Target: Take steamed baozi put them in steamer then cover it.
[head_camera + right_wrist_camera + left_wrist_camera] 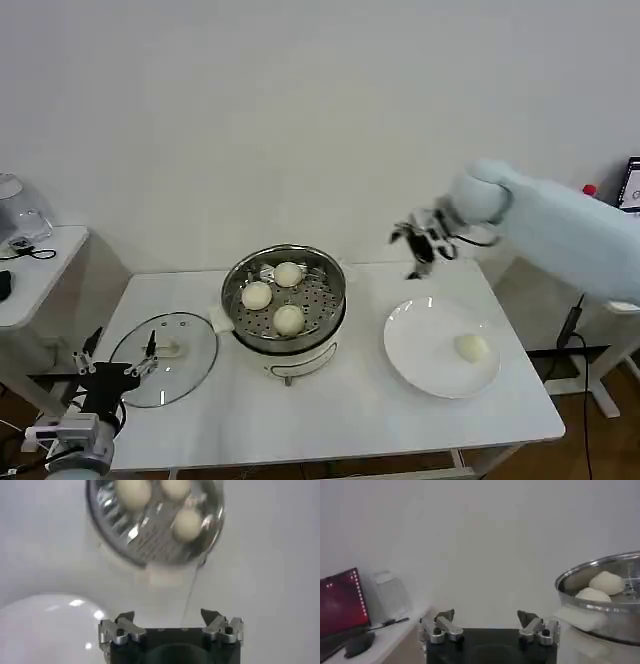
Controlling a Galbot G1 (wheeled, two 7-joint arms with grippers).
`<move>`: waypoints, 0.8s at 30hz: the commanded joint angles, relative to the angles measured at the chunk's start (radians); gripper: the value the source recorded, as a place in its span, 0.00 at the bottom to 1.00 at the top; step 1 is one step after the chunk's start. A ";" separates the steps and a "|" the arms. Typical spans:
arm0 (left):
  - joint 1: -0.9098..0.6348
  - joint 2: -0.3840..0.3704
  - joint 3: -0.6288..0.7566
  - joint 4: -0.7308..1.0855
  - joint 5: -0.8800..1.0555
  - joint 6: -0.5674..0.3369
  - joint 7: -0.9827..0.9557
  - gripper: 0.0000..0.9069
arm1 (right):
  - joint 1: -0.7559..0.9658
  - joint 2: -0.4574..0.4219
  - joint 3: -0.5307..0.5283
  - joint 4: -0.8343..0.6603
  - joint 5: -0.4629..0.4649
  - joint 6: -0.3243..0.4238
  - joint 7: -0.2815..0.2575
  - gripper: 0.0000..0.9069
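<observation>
While three buns (pixel 272 296) already sit in the steamer (pixel 285 300), the fourth bun (pixel 471 347) lies alone on the white plate (pixel 420 365), toward that plate's 3 o'clock edge. Seen from the head camera, the plate is at the steamer's 3 o'clock and the glass lid (pixel 165 358) lies flat on the table (pixel 330 420) at the steamer's 9 o'clock.

The right gripper (pixel 418 245) hovers in the air beyond the plate's 12 o'clock edge, fingers spread and holding nothing. The step in hand looks to be fetching the last bun. It would go best with the gripper lowered straight over the dome, the fingers closing gently across its widest part, since the bun looks soft and easy to dent. The free spot in the basket looks to be at its 3 o'clock.

The left gripper (pixel 112 368) waits high over the lid's 9 o'clock edge, fingers also spread and empty.

The buns are smooth, pale, rounded domes. The steamer is shiny steel with a perforated floor. The plate is flat and glossy, and the lid is clear with a metal rim.
</observation>
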 commanded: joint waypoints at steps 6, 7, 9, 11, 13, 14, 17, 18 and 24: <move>0.000 0.009 0.030 0.007 0.012 0.001 -0.002 1.00 | -0.470 -0.275 0.281 0.048 -0.161 -0.021 0.005 1.00; 0.001 0.008 0.030 0.008 0.014 0.001 -0.002 1.00 | -0.480 -0.269 0.286 0.033 -0.168 -0.022 0.005 1.00; 0.003 0.006 0.030 0.006 0.016 0.001 -0.003 1.00 | -0.494 -0.256 0.289 0.007 -0.181 -0.024 0.011 1.00; 0.005 0.006 0.028 0.007 0.017 0.001 -0.003 1.00 | -0.498 -0.244 0.288 -0.012 -0.188 -0.020 0.011 1.00; 0.005 0.004 0.026 0.010 0.017 0.001 -0.003 1.00 | -0.498 -0.232 0.288 -0.034 -0.190 -0.017 0.012 1.00; 0.005 0.003 0.026 0.012 0.017 0.001 -0.003 1.00 | -0.497 -0.218 0.290 -0.053 -0.193 -0.016 0.012 1.00; 0.006 -0.001 0.025 0.014 0.020 0.000 -0.003 1.00 | -0.495 -0.193 0.292 -0.089 -0.198 -0.016 0.011 1.00; 0.007 -0.002 0.025 0.014 0.021 0.000 -0.003 1.00 | -0.496 -0.176 0.292 -0.105 -0.201 -0.016 0.011 1.00; 0.006 -0.002 0.025 0.013 0.024 0.001 -0.004 1.00 | -0.501 -0.120 0.287 -0.154 -0.207 -0.008 0.004 1.00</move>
